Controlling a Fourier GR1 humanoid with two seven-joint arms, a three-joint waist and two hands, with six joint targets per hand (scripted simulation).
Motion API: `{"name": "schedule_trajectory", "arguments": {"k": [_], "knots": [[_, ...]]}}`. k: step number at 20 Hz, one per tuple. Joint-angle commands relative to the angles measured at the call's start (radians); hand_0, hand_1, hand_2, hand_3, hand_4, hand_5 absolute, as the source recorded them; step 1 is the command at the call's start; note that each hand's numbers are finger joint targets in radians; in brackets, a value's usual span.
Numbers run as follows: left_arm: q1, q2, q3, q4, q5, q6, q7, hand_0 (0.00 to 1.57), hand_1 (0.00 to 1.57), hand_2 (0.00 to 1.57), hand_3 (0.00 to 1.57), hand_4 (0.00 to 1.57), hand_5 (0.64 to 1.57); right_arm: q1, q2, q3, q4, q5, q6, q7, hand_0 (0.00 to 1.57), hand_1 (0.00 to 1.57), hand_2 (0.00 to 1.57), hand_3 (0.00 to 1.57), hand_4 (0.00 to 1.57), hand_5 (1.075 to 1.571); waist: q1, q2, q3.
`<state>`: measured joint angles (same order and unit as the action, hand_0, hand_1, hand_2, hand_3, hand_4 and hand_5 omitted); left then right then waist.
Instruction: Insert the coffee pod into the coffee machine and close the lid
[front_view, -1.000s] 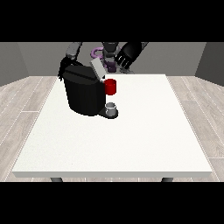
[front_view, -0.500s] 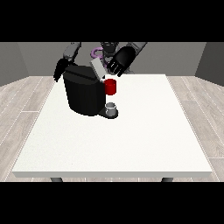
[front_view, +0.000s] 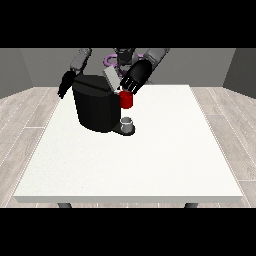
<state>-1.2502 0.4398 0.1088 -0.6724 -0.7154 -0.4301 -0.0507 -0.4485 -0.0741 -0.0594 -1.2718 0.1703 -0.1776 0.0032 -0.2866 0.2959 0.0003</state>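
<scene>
The black coffee machine (front_view: 96, 107) stands on the white table (front_view: 150, 160), left of its middle. Its grey lid (front_view: 109, 78) is tilted up at the top, above a red front part (front_view: 126, 99). The hand at the view's right (front_view: 136, 76) hovers just right of the lid, its fingers stretched down towards the lid and the red part. I cannot make out the coffee pod. The hand at the view's left (front_view: 65, 84) hangs beside the machine's far left side with relaxed fingers, holding nothing.
A small silver cup (front_view: 127, 123) sits on the machine's drip tray at the front. The robot's torso (front_view: 120, 56) stands behind the table's far edge. The table's near and right parts are bare white surface.
The hand at the view's right has come left and down from behind the machine to the raised lid. The lid still stands up. The other hand has moved left and a little down.
</scene>
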Motion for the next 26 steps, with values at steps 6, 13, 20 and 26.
{"name": "schedule_trajectory", "arguments": {"k": [6, 13, 20, 26], "knots": [[-0.031, 0.015, 0.023, 0.044, 0.009, -0.022, -0.020, 1.19, 1.19, 1.23, 1.19, 0.43, 1.571, -0.019, -0.007, 0.010, -0.016, 0.011, 0.002, 0.024, 0.00, 0.00, 0.00, 0.00, 0.04, 1.571, -0.028, 0.015, -0.0002], [-0.036, 0.039, 0.010, 0.033, -0.015, -0.021, -0.033, 1.22, 1.22, 1.26, 1.20, 0.42, 1.571, 0.009, -0.019, -0.015, 0.016, -0.010, 0.014, -0.033, 0.00, 0.00, 0.00, 0.00, 0.00, 1.571, -0.005, 0.011, 0.0002], [-0.046, 0.040, 0.023, 0.042, -0.018, 0.019, -0.062, 1.22, 1.22, 1.24, 1.20, 0.36, 1.571, -0.016, -0.014, -0.009, -0.004, -0.007, 0.007, 0.021, 0.00, 0.00, 0.00, 0.00, 0.00, 1.571, -0.016, 0.020, 0.0000], [-0.019, -0.042, -0.026, 0.011, -0.069, 0.111, -0.029, 1.27, 1.27, 1.27, 1.18, 0.17, 1.571, -0.021, -0.002, -0.024, 0.028, -0.021, 0.001, 0.004, 0.00, 0.00, 0.00, 0.00, 0.00, 1.571, -0.001, 0.003, 0.0001]]}}
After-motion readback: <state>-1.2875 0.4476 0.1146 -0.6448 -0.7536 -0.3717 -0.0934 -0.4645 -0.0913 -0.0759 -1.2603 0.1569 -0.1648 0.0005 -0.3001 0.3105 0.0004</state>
